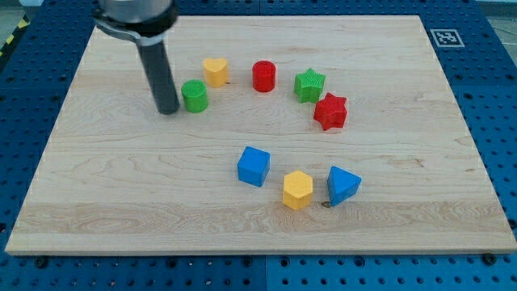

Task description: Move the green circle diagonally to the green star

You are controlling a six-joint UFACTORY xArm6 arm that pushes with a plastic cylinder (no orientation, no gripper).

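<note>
At the worktop [97, 186] upper left: my tip [168, 111] beside green circle [195, 96]
No hand fitted; green star [309, 84] lies well to the view's right

**No readable text in view**

Only sign present: a black-and-white square fiducial marker [447, 37] printed on a white patch at the wooden board's [242, 218] corner, the view's top right. It's a coded pattern, not letters or digits, and too small to decode. Yellow-and-black hazard striping [11, 40] runs along the edge at the view's top left, carries no wording. Blocks, the rod and the blue perforated table [501, 121] carry no labels, brands or numbers that can be made out
</note>
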